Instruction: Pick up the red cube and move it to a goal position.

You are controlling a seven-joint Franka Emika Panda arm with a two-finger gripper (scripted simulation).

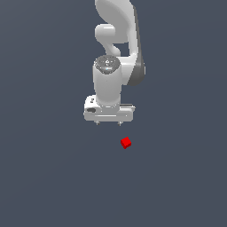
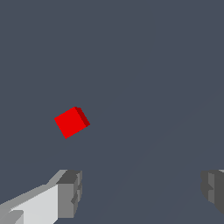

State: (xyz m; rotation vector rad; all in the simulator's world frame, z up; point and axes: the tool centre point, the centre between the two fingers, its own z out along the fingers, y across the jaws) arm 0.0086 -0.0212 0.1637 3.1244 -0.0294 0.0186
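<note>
- Red and plain, the small bright-red cube (image 1: pixel 126 142) lay by itself on the flat slate-grey surface (image 1: pixel 44 177), with its faces unmarked and its edges turned at an angle to the frame
- White and glossy, the robot arm (image 1: pixel 116 40) came down from the top of the exterior view and ended in the broad white gripper (image 1: pixel 108 123), which served as the landmark for everything else
- Relative to that gripper, the cube sat near but apart, a little below it in the exterior view and slightly toward the exterior view's right; nothing touched the cube
- Only two tiny finger tips (image 1: pixel 119 123) showed under the white hand body in the exterior view, set apart from each other with a bit less than half the width of the hand between them
- From the wrist view, the gripper (image 2: pixel 142 192) stood wide open: one grey finger pad (image 2: pixel 70 192) on a white finger and the other grey pad (image 2: pixel 213 188) at the far edge, with bare grey surface (image 2: pixel 140 65) between them
- The cube (image 2: pixel 71 122) in the wrist view lay beyond the fingers and outside the gap, closer to the white-backed finger than to the other one, clear of both pads
- Nothing was held between the jaws
</note>
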